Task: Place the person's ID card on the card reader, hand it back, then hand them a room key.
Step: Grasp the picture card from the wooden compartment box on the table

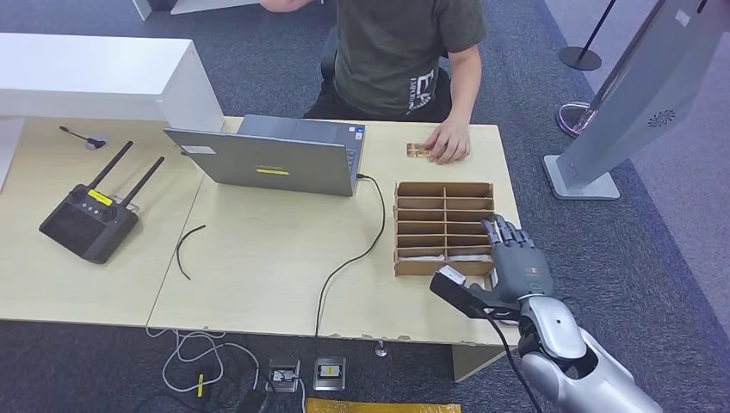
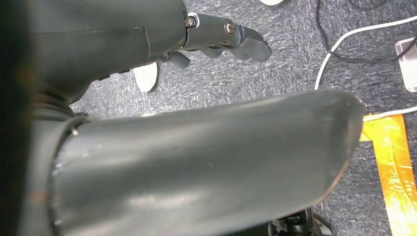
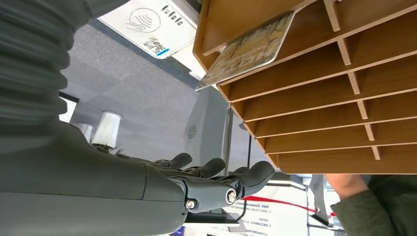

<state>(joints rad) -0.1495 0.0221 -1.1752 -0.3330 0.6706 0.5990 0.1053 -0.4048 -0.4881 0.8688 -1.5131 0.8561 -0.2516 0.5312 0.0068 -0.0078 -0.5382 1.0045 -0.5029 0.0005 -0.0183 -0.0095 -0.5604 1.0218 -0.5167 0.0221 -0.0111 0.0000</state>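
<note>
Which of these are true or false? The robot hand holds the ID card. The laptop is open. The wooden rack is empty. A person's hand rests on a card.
1. The right robot hand holds the ID card: false; it holds nothing, beside the wooden rack.
2. The laptop is open: true.
3. The rack is empty: false; cards lie in two compartments.
4. The person's hand rests on a small card at the table's far edge: true.

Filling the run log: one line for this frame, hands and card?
right hand: open, at wooden divider tray | left hand: hanging above carpet | ID card: on table under person's hand
</note>
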